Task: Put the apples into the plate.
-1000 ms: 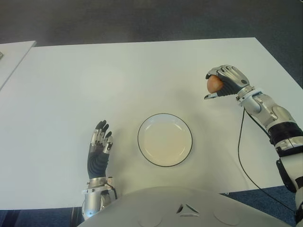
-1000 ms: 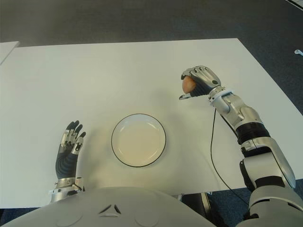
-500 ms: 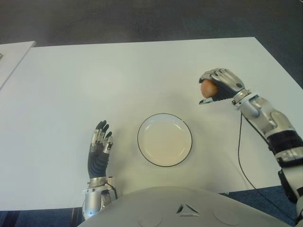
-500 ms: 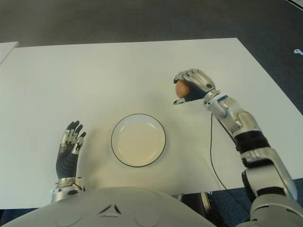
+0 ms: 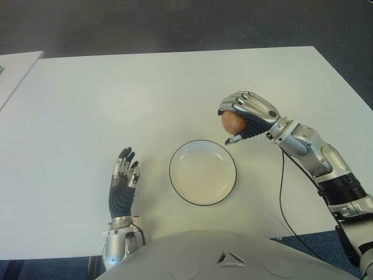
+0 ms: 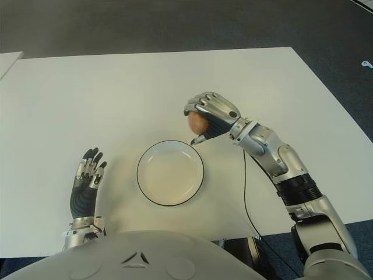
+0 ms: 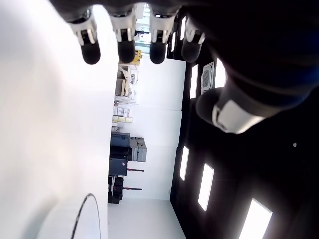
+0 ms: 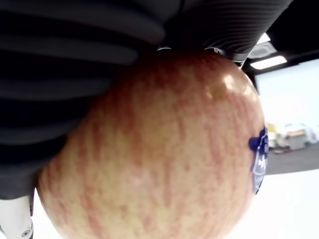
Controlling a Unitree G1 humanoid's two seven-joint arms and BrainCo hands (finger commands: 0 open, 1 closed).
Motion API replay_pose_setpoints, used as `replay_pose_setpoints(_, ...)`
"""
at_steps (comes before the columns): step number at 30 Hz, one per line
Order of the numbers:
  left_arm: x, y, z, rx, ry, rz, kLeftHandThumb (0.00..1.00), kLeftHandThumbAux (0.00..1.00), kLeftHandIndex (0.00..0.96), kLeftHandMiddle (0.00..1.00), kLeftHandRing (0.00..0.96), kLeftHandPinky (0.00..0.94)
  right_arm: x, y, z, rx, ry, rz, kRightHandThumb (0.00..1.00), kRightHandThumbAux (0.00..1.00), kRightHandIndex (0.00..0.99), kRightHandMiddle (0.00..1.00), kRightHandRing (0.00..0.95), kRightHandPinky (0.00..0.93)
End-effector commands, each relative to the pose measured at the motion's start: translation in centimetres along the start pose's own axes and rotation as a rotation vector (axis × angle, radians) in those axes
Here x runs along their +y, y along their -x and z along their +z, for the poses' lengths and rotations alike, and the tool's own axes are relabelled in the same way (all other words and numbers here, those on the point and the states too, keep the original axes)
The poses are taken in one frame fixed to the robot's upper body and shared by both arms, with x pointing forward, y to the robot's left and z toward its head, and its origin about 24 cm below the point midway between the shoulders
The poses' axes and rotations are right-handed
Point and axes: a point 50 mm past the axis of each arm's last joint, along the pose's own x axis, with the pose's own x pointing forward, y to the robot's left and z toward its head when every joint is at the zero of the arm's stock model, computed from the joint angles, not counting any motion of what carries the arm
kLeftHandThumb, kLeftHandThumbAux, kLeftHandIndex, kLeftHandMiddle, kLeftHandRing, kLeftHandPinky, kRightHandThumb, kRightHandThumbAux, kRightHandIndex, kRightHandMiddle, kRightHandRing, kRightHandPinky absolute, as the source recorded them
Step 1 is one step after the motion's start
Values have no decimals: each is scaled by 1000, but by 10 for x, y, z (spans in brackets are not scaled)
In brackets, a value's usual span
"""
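Holding the apple (image 5: 232,121) in my right hand (image 5: 247,115), fingers curled over the top and thumb tucked under, so it's gripped from above and should just drop when I let go. The wrist cam shows the fruit packed tight against the palm, sticker facing out, so the grip looks solid. It hangs just off the plate's (image 5: 202,172) far right rim, not over the middle yet, so I'd say I'm partway through the carry. The plate has nothing in it. Left hand (image 5: 122,184) is idle with its fingers straight, holding nothing, showing left of the plate. The bench (image 5: 116,99) between apple and plate is bare, so nothing blocks the path. I don't see any other apples.
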Motion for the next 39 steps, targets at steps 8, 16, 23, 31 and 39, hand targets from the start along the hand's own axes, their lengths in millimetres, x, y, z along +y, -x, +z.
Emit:
replay_pose_setpoints(8,-1,2,-9,50,23,48,134,575,48,0,0,0,2,-4,48,-209,-30,-19,1000,664,401,506,506,447)
replay_pose_setpoints(16,-3,2,-10,49,5,36,119,582,47,0,0,0,2,-9,60,-302,77,38,957,656,390,504,530,769)
replay_pose_setpoints(23,-3,1,-11,40,-4,26,106,572,46,0,0,0,8,-6,77,-342,56,62,953,656,388,504,531,786)
replay_pose_setpoints(31,-6,2,-11,56,-11,31,103,573,44,0,0,0,23,-9,85,-452,67,162,953,655,392,501,530,796)
replay_pose_setpoints(39,-7,1,-10,56,8,55,121,565,45,0,0,0,41,-2,84,-429,18,253,875,662,439,494,766,824)
